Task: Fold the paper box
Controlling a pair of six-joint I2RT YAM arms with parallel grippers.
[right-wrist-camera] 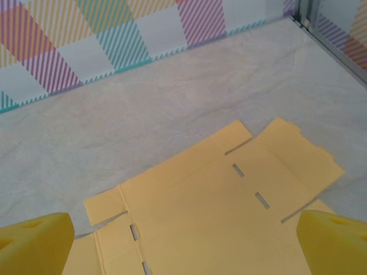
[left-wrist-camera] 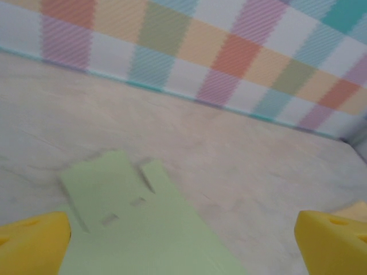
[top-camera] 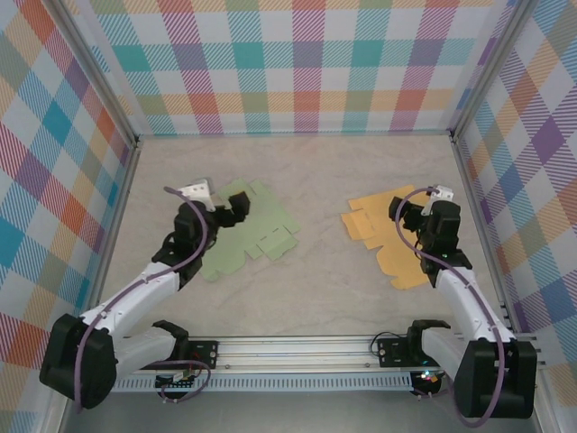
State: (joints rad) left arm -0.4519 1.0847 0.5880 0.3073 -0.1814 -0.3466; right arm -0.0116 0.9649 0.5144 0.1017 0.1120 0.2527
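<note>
Yellow fingertips (left-wrist-camera: 31,243) of the left tool (top-camera: 236,211) stand wide apart over the flat green paper box (top-camera: 261,236), blurred and cut off below. Equally spread, the right tool (top-camera: 403,213) hangs above the flat orange paper box (top-camera: 370,225) on the bench (top-camera: 315,176), its arm hiding part of that sheet.

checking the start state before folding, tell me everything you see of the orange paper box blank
The orange paper box blank is a thin, unfolded die-cut card sheet with flaps, notches and small slots. It lies flat on the table, on the right side. The right end effector is above it, open; contact is unclear.
</note>
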